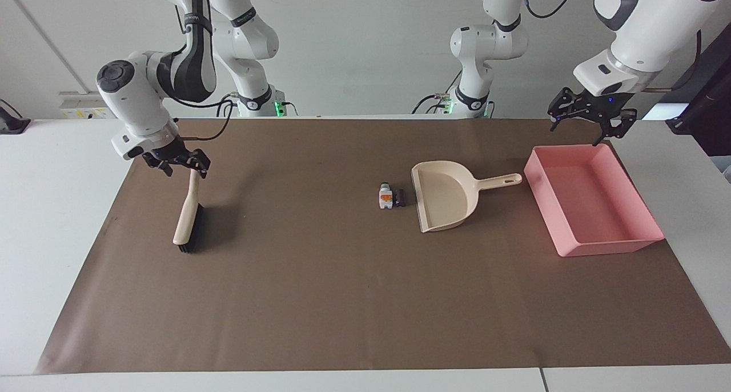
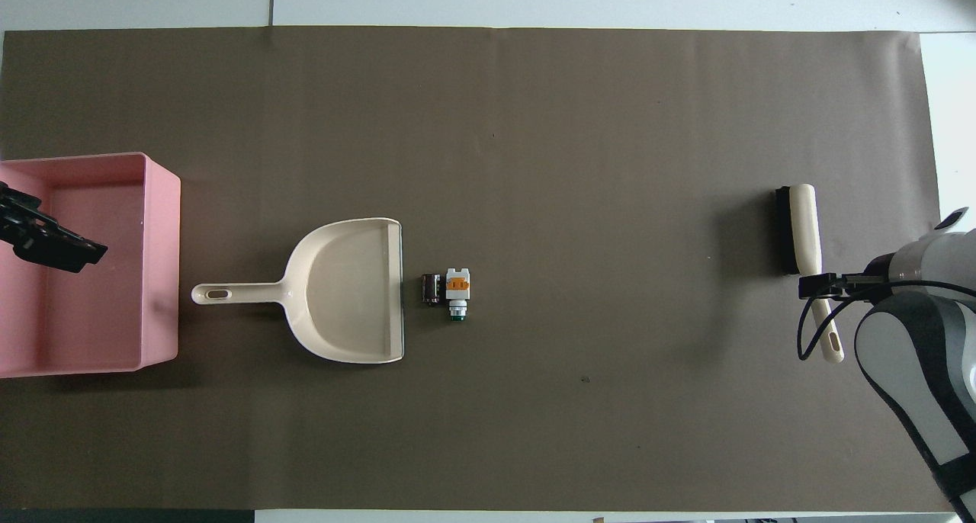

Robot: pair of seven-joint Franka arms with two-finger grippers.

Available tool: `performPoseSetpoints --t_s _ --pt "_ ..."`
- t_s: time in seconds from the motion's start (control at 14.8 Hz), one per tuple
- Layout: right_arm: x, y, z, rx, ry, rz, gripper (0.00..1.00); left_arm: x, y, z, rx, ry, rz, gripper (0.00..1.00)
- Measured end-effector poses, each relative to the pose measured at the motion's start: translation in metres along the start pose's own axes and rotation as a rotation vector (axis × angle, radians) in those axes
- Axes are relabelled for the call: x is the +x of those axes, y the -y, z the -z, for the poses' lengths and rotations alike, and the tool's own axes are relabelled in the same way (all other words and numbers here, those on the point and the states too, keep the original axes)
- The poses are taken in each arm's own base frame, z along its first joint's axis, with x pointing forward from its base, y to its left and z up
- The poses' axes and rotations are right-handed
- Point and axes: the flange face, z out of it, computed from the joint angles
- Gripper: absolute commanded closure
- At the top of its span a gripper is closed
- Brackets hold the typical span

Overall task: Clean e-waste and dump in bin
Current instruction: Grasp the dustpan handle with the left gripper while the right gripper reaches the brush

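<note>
Brown mat [image 1: 342, 300] covered the bench. Pink bin [image 1: 639, 246] sat at its left-arm end, dustpan [image 1: 442, 200] beside it, e-waste [image 1: 391, 198] just off the pan's mouth. Brush [image 1: 187, 220] lay near the right-arm end. Right gripper [image 1: 178, 162] spread wide over brush handle, empty. Left gripper [image 1: 588, 116] spread wide over bin's edge, empty.

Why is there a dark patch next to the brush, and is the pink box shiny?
Facing view: the brush casts a soft shadow on the brown paper beside it. Overhead view: the same shadow sits beside the bristles; the bin shows faint shine on its floor, no hard glare.
</note>
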Motion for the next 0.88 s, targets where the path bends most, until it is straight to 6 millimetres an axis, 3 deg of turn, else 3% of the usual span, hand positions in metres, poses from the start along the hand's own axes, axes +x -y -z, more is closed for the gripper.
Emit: performPoseSetpoints --t_s 0.34,0.54,0.88 --pt "-0.007 -0.006 -0.032 0.002 0.003 0.013 0.0 0.022 -0.022 -0.035 -0.014 0.019 -0.383 0.03" --pt "-0.015 -0.018 -0.048 0.005 0.009 0.026 0.01 0.034 -0.031 -0.077 -0.002 0.033 -0.49 0.03" --pt "-0.017 -0.018 -0.051 0.006 0.016 0.029 0.05 0.052 -0.067 -0.147 0.08 0.142 -0.641 0.06"
